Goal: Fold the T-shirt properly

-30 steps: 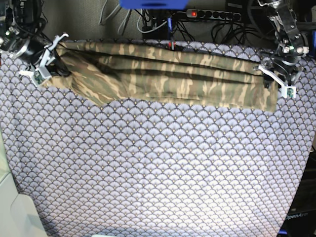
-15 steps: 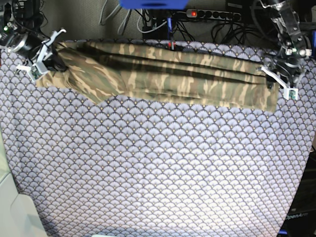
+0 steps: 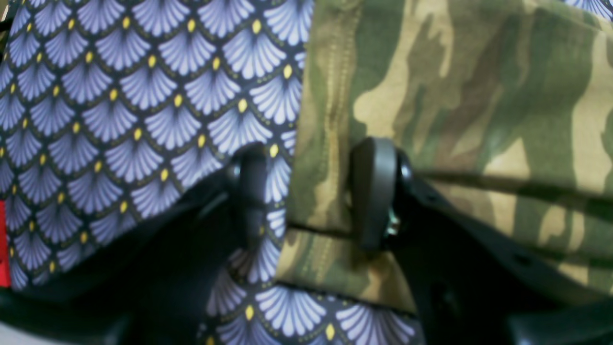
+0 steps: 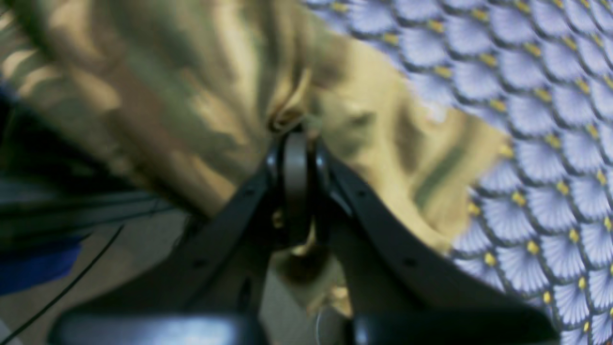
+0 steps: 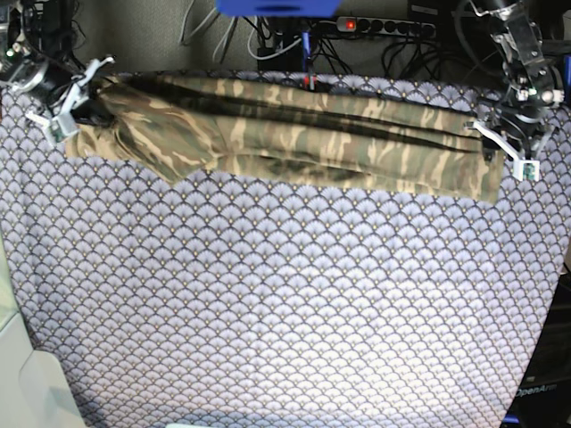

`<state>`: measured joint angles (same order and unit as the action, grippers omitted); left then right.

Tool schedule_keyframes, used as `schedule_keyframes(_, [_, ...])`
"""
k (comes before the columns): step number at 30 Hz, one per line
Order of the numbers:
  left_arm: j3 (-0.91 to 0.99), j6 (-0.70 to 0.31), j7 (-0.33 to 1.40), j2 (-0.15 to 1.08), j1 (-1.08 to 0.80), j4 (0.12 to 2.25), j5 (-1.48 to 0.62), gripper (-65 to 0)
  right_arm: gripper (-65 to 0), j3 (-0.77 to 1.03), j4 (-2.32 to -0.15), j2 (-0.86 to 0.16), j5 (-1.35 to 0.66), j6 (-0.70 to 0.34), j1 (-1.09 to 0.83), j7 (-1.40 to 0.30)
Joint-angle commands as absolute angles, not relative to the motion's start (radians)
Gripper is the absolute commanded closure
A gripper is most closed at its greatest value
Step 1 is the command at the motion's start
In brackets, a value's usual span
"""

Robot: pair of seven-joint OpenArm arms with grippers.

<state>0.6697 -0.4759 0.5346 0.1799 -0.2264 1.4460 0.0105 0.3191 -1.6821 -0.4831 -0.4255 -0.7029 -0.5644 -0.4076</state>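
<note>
The camouflage T-shirt (image 5: 303, 134) lies folded into a long band across the far side of the table. My right gripper (image 5: 76, 102), at the band's left end in the base view, is shut on a bunch of the cloth. In the right wrist view the cloth (image 4: 167, 96) puckers at the closed right gripper (image 4: 297, 143). My left gripper (image 5: 501, 143) is at the band's right end. In the left wrist view it (image 3: 311, 191) stands open astride the hem of the T-shirt (image 3: 479, 96), one finger (image 3: 249, 191) over the tablecloth, the other over the shirt.
The purple scallop-patterned tablecloth (image 5: 285, 294) covers the table in front of the shirt. A power strip (image 5: 384, 27) and cables lie behind the far edge, beside a blue object (image 5: 277, 7). Something white (image 5: 36, 383) sits at the near left corner.
My right gripper has drawn the shirt's left end back and to the left, toward the far edge. The left gripper has barely shifted and stays open.
</note>
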Motion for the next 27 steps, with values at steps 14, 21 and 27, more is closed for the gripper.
schedule_keyframes(14, [0.674,-0.46,0.539,0.196,-0.225,1.455,0.03,-28.4,-28.1,0.358,-1.647,-0.489,-0.432,-0.698,-0.545,-0.438])
schedule_keyframes(21, [0.674,-0.46,0.539,0.196,-0.226,1.466,0.027,-28.4,-36.8,0.358,-1.618,-0.487,-0.432,-0.698,-0.492,-0.476])
schedule_keyframes(27, [0.696,-0.463,0.538,0.194,-0.226,1.469,0.022,-28.4,-36.8,0.352,-1.543,-0.487,-0.432,-0.698,-0.456,-0.476])
